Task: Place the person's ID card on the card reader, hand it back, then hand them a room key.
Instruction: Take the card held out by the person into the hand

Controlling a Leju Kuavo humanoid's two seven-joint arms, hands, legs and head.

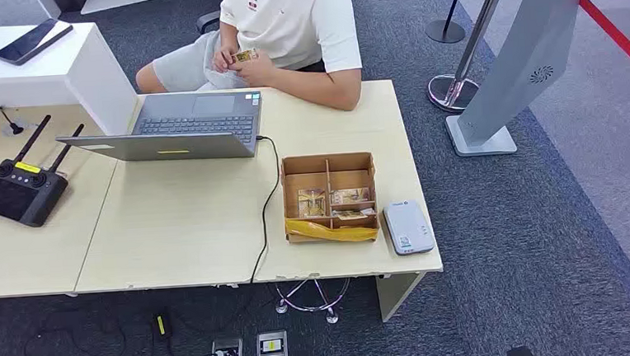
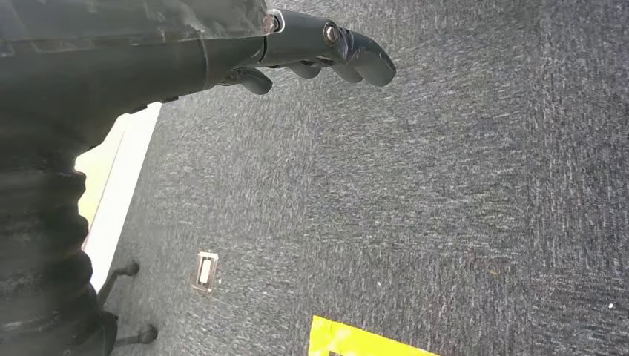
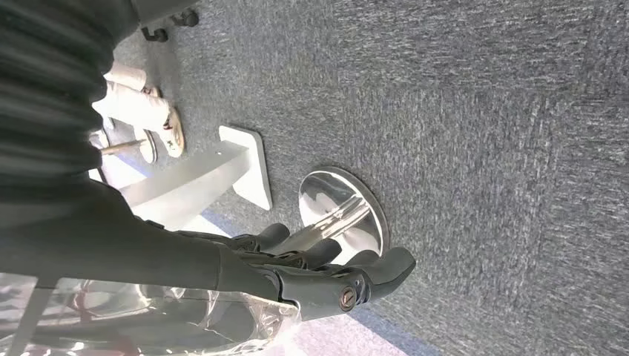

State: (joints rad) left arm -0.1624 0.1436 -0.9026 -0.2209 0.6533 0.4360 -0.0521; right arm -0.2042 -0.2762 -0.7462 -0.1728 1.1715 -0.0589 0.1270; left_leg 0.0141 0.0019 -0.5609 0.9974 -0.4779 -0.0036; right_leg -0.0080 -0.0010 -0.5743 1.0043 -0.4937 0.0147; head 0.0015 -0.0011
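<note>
**Waiting at desk: ID card in the person's hands, both robot hands empty**

Scanning left to right in head view: phone (image 1: 32, 41) on the white raised counter (image 1: 82, 64); black remote controller (image 1: 20, 189) with two antennas on the left table; open grey laptop (image 1: 178, 126) at the far edge of the main table (image 1: 174, 228), its black cable (image 1: 265, 206) running over the near edge. Person (image 1: 286, 23) in a white shirt seated behind the table, holding the ID card (image 1: 244, 56) in both hands, above their lap, off the table. Cardboard box (image 1: 329, 197) with dividers sits right of the cable; room key cards (image 1: 348, 197) lie in its near compartments. White card reader (image 1: 407, 227) just beside the box, right side, near the table corner, nothing on it. Grey kiosk stand (image 1: 503, 67) on the carpet further right.

Left hand (image 2: 311, 55): hanging over carpet, fingers loosely curled, holding nothing.
Right hand (image 3: 326, 271): hanging over carpet near a chrome post base (image 3: 345, 211), fingers slightly bent, apart, holding nothing.
</note>
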